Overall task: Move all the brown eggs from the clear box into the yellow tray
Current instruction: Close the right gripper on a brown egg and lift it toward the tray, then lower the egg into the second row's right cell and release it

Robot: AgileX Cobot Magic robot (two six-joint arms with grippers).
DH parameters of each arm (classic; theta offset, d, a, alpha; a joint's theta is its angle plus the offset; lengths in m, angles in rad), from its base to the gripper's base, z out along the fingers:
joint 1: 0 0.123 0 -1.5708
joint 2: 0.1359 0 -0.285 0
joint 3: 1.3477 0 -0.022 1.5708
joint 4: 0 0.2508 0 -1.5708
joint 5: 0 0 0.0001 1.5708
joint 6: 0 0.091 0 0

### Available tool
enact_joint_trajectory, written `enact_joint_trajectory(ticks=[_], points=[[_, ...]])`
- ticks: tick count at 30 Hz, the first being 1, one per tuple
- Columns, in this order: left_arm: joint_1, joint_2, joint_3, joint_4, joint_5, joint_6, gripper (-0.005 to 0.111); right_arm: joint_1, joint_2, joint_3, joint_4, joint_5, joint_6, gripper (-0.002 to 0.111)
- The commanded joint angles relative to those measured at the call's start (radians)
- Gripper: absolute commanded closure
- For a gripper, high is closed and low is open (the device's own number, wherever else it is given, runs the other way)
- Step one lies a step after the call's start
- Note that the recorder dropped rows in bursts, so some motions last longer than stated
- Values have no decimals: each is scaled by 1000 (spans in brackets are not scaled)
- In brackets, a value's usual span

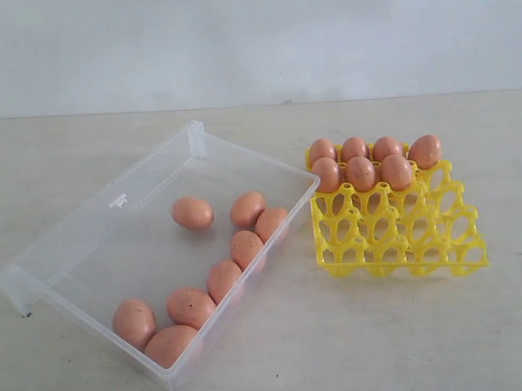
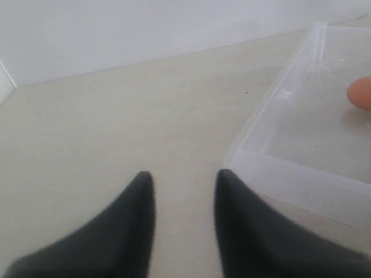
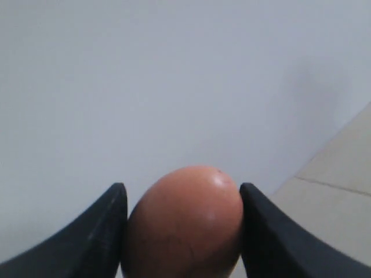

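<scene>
Counting eight brown eggs (image 1: 223, 279) loose in the clear box (image 1: 118, 202), left side of the table (image 1: 354, 347). One sitting alone toward the box's middle, seven strung along the near-right wall down to the near corner, several touching neighbours. Box lying at an angle to the table edge.

Just right of the box: yellow tray (image 1: 402, 241). Can't tell whether the tray's far-left corner touches the box. Counting seven more eggs standing in its cups, all in the two far rows — four in the far row, three in the next, from that row's left end.

Left gripper (image 2: 184, 175): released, fingers (image 2: 139, 220) parted over bare table. Hovering outside the box near one of its corners, with one egg (image 2: 360, 92) showing inside at the edge of the left wrist view.

Right gripper (image 3: 182, 186): grasping one brown egg (image 3: 184, 223), a dark finger pressed against each side, pale wall (image 3: 174, 69) behind and a strip of table at the edge. Can't tell where it sits relative to box or tray.
</scene>
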Motion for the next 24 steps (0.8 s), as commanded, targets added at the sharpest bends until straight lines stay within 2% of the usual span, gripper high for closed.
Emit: enact_joint_trajectory(ticks=[1,2,4,6,8,14,15,16,18,19,20,21,22,23,24], points=[[-3,3,-4,0,3,-12,108,-315,54,-127,-777,201,603,109],[-3,3,-4,0,3,-9,111,-379,88,-159,-1003,161,756,109],[-3,3,-4,0,3,-9,111,-481,157,-244,-1508,-34,984,109],[-3,3,-4,0,3,-9,111,-527,206,-291,-1757,-188,1065,109],[-3,3,-4,0,5,-9,111,-532,215,-284,-1820,-188,1113,109],[-3,3,-4,0,30,-9,111,-481,218,-186,-1902,-186,916,109],[-3,3,-4,0,37,-9,111,-465,224,-184,-1904,-129,890,109],[-3,3,-4,0,37,-9,111,-417,246,-184,-1894,1,857,109],[-3,3,-4,0,37,-8,108,-368,288,-220,-1996,73,822,109],[-3,3,-4,0,37,-8,104,-358,300,-231,-2020,80,839,109],[-3,3,-4,0,37,-8,91,-351,329,-238,-2040,82,853,109],[-3,3,-4,9,37,-8,84,-351,339,-238,-2040,82,853,109],[-3,3,-4,12,37,-8,62,-353,359,-238,-2040,118,853,109],[-3,3,-4,12,37,-8,52,-353,366,-238,-2040,144,853,109],[-3,3,-4,12,39,-10,26,-353,382,-238,-2030,187,851,109]])
